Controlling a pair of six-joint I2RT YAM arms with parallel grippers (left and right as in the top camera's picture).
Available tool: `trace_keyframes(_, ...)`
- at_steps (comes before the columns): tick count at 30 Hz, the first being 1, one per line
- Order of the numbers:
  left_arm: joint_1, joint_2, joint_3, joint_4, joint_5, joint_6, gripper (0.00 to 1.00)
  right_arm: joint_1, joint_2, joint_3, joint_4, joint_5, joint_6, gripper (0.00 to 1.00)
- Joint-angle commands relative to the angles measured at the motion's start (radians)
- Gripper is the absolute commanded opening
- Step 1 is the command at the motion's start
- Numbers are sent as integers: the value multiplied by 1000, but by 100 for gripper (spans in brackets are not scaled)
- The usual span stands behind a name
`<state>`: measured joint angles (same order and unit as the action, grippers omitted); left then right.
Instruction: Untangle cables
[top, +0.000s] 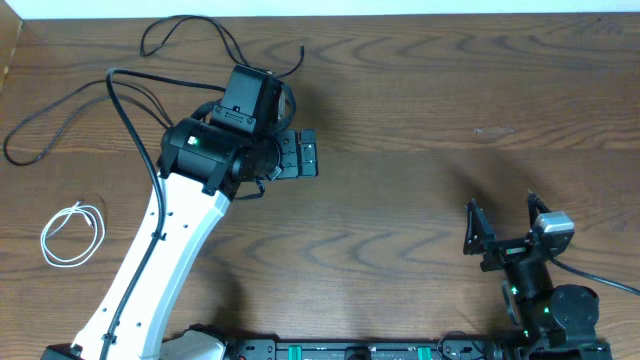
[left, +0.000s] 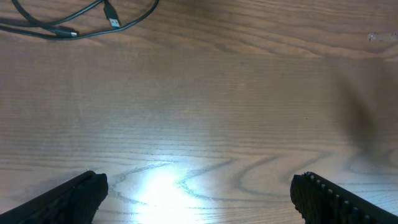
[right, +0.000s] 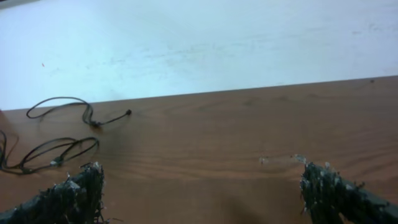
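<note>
Wood-grain tabletop (top: 420, 90) here, and we see the white cable (top: 72, 235) looped on its own by the left edge. A black cable (top: 55, 118) trails at the far-left corner, and a second black cable (top: 222, 40) runs along the far edge (the left arm (top: 160, 250) hides whether they meet). The left claw (left: 199, 186) is spread wide over bare wood and holds nothing. The right claw (top: 507, 225), toward the near-right corner, is wide and empty too.

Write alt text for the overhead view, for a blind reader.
Wooden table from above: the white left arm reaches toward its middle, jaws open and empty. Thin black cables loop at top left; a white cable lies coiled alone at left. The right arm sits bottom right.
</note>
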<state>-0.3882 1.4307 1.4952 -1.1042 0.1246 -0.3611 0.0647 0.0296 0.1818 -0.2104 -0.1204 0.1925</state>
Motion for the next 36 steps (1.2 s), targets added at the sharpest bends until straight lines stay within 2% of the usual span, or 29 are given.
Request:
trace_keyframes(1, -2, 6, -1, -6, -14, 13, 100, -5, -25, -43, 41, -18, -16, 99)
trace_keyframes(9, -2, 6, -1, -6, -14, 13, 100, -4, -25, -80, 125, -78, -150, 99)
trace_keyframes(13, -2, 6, -1, -6, -14, 13, 100, -4, -25, -90, 139, -73, -165, 99)
trace_keyframes(20, -2, 6, -1, -6, -14, 13, 100, -4, -25, -174, 284, -73, -164, 99)
trace_keyframes(27, -2, 6, -1, -6, -14, 13, 100, -4, -25, -177, 274, -69, -165, 99)
trace_keyframes(33, -2, 6, -1, -6, -14, 13, 100, -4, -25, -177, 146, -60, -164, 99)
trace_keyframes(36, -2, 6, -1, -6, -14, 13, 100, -4, -25, -176, 146, -43, -164, 99)
